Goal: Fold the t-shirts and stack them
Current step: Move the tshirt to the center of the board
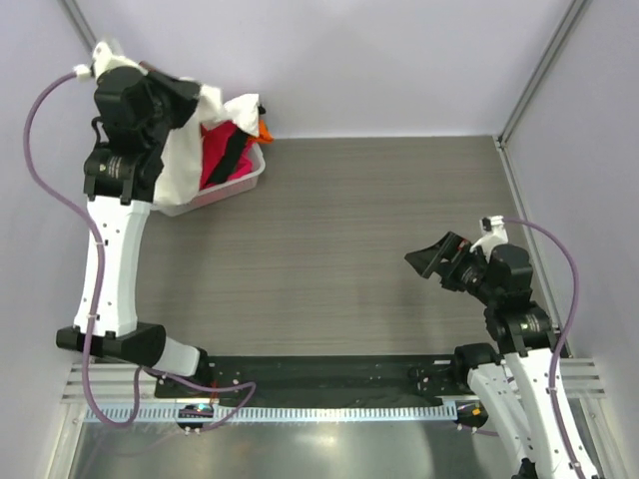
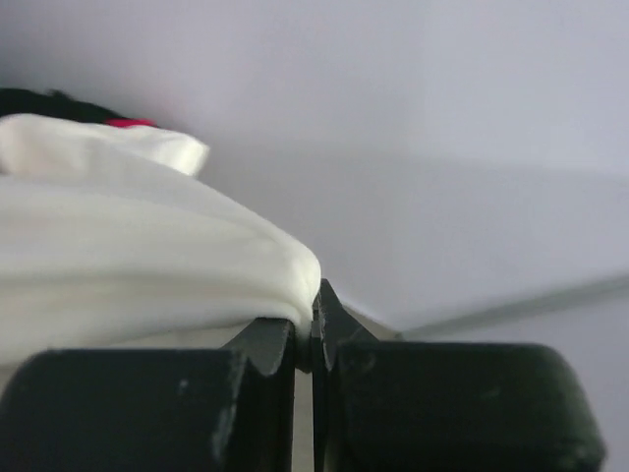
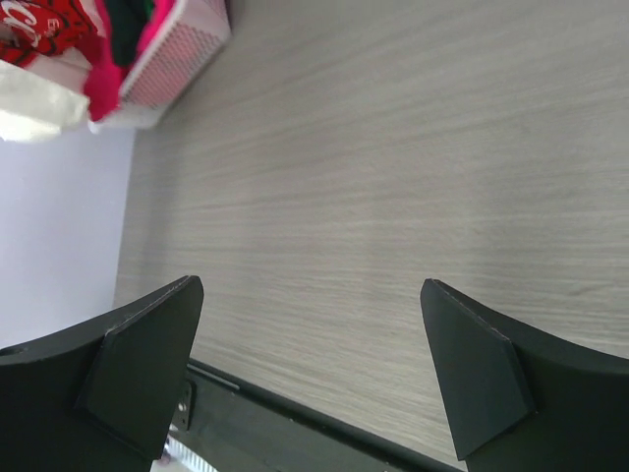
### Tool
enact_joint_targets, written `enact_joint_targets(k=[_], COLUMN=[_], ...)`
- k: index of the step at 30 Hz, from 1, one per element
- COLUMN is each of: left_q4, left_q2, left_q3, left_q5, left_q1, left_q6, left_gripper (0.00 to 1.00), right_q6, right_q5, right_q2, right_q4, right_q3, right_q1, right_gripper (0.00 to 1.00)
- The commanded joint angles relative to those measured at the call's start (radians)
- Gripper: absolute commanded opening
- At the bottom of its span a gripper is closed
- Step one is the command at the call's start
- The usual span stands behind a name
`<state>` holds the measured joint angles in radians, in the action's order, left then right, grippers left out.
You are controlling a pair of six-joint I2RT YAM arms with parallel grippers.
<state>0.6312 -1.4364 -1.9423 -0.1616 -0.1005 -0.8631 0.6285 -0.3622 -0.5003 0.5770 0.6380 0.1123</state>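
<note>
Left gripper: jaws pinched together on a thin fold of the white t-shirt, gripped only at the very tips. The arm is raised over the far-left corner. The shirt hangs from it and drapes down across the white bin. Its red chest print shows in the right wrist view.

Right gripper: jaws spread wide, holding nothing. It hovers over the bare table, well apart from the bin.

Risks, as judged:
- The tip-only pinch on soft cotton could slip once the shirt's full weight hangs free.
- The hanging cloth lies against the magenta t-shirt and the bin rim, so a lift or sideways pull could drag the magenta one out or tip the light bin.
- Held at 1 point, the shirt will land bunched, not flat.

Count:
- 2 arms and 2 grippers.
- 1 bin.
- 1 white shirt in hand.
- In the bin: 1 magenta shirt, 1 black t-shirt showing as a strip, and 1 orange t-shirt showing a corner only.
- Dark green cloth, possibly a 5th shirt.
- 0 shirts folded or stacked on the table.
</note>
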Motion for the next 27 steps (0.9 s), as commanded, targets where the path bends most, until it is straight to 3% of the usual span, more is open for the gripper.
enact_joint_targets(k=[1,4,6,14,18,19,21,22,23,24,27], left_q4=[-0.108,-0.027,-0.018,-0.008,0.031,0.050,0.123,0.152,0.233,0.284,0.438], left_q2=[-0.028,-0.149,-0.177,-0.235,-0.366,-0.427,-0.487,-0.521,-0.579,-0.610,-0.593], left_q3=[-0.241,-0.424,-0.452,-0.337,-0.349,-0.349,-0.339,-0.322,-0.323,-0.329,-0.284], left_q5=[0.075,0.141,0.186,0.250,0.296,0.298,0.316,0.329,0.335,0.330,0.101], left_q1=[-0.190,-0.310,-0.361,-0.562,-0.653,-0.682,-0.706,-0.734,-0.748,-0.758,-0.778], left_q6=[0.029,0.053,0.065,0.043,0.013,0.007,0.012,0.021,0.038,0.068,0.134], left_gripper=[0.03,0.05,0.06,0.08,0.15,0.34,0.61,0.84,0.94,1.00,1.00], right_q6=[-0.018,-0.018,-0.021,-0.044,-0.030,-0.018,-0.007,-0.003,0.003,0.004,0.010], right_q5=[0.064,0.133,0.158,0.342,0.356,0.353,0.353,0.356,0.358,0.358,0.324], right_q2=[0.040,0.060,0.072,0.109,0.124,0.120,0.118,0.120,0.123,0.129,0.112], right_q4=[0.087,0.145,0.167,0.288,0.310,0.313,0.333,0.340,0.346,0.362,0.374], right_q3=[0.110,0.199,0.230,0.376,0.394,0.391,0.391,0.391,0.390,0.388,0.349], right_q1=[0.004,0.004,0.004,0.004,0.006,0.004,0.004,0.004,0.006,0.006,0.006], right_gripper=[1.00,1.00,1.00,1.00,1.00,1.00,1.00,1.00,1.00,1.00,1.00])
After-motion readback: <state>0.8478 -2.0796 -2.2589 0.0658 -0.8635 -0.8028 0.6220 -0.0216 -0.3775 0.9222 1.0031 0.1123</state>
